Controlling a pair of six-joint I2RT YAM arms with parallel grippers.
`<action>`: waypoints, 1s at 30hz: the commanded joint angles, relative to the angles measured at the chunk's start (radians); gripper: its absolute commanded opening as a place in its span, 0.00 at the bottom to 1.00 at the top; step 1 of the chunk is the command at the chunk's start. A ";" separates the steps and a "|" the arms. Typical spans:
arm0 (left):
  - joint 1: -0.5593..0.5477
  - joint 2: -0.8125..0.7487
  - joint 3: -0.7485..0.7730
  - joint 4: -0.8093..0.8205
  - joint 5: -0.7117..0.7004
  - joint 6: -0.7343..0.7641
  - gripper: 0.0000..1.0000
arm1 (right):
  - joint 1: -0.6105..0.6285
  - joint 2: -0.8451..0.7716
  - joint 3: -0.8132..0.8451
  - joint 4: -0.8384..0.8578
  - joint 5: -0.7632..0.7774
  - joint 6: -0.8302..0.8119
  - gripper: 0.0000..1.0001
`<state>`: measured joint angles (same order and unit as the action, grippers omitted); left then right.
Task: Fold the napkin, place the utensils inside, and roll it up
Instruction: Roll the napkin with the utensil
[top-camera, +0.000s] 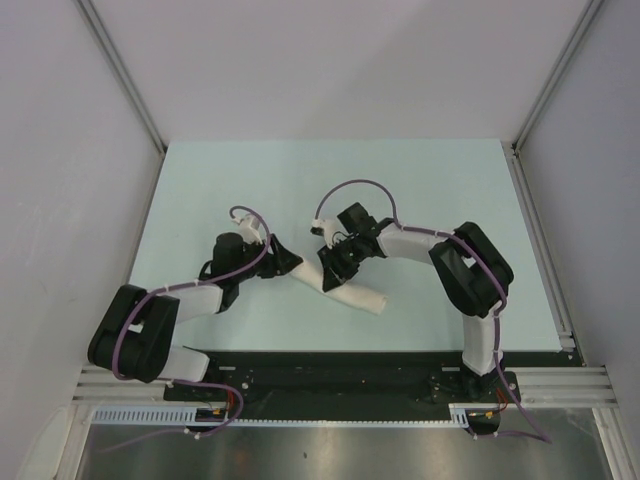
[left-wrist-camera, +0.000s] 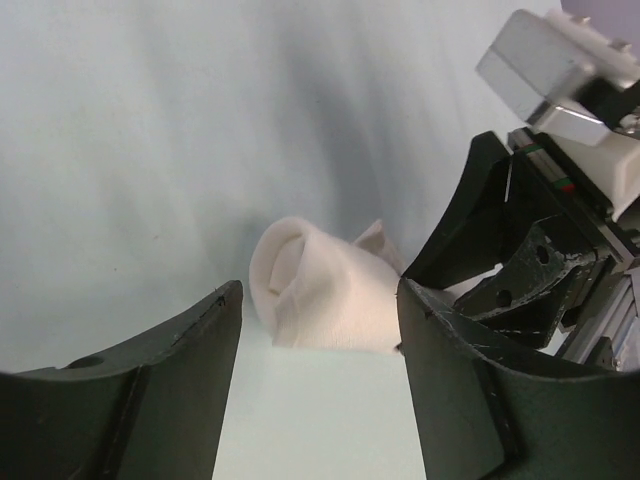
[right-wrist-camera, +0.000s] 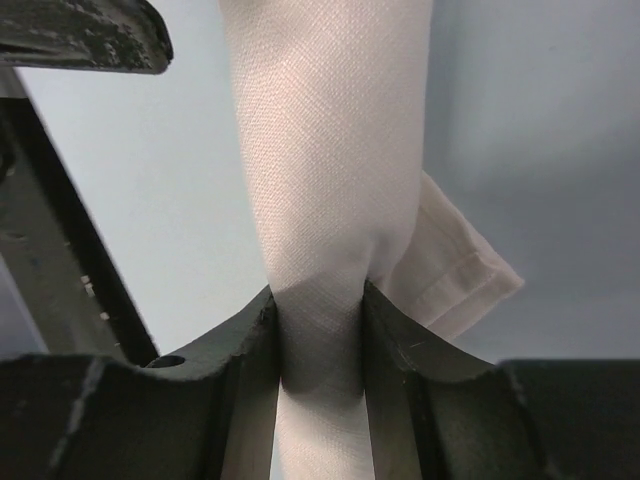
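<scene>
Rolled napkin (top-camera: 358, 297) lies at the centre of the bench (top-camera: 250, 180), the right gripper (right-wrist-camera: 320, 310) clenched on its middle, seemingly to keep the roll tight, while the left gripper (left-wrist-camera: 320, 295) stands released just short of its left end

One napkin (top-camera: 360, 298), one table (top-camera: 250, 180), one left arm (top-camera: 195, 298), one right arm (top-camera: 415, 240).
</scene>
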<state>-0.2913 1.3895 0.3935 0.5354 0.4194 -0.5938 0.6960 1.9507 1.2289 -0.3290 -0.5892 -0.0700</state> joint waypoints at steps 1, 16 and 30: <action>0.006 0.006 -0.010 0.074 0.041 0.022 0.68 | -0.012 0.048 0.037 -0.045 -0.224 0.044 0.38; 0.003 0.114 -0.008 0.152 0.113 -0.004 0.50 | -0.049 0.123 0.073 -0.045 -0.274 0.045 0.40; 0.003 0.207 0.083 0.127 0.099 -0.043 0.02 | -0.026 -0.155 0.090 -0.108 0.145 0.056 0.64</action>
<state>-0.2916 1.5810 0.4229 0.6621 0.5205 -0.6250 0.6373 1.9560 1.3045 -0.4419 -0.6819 -0.0113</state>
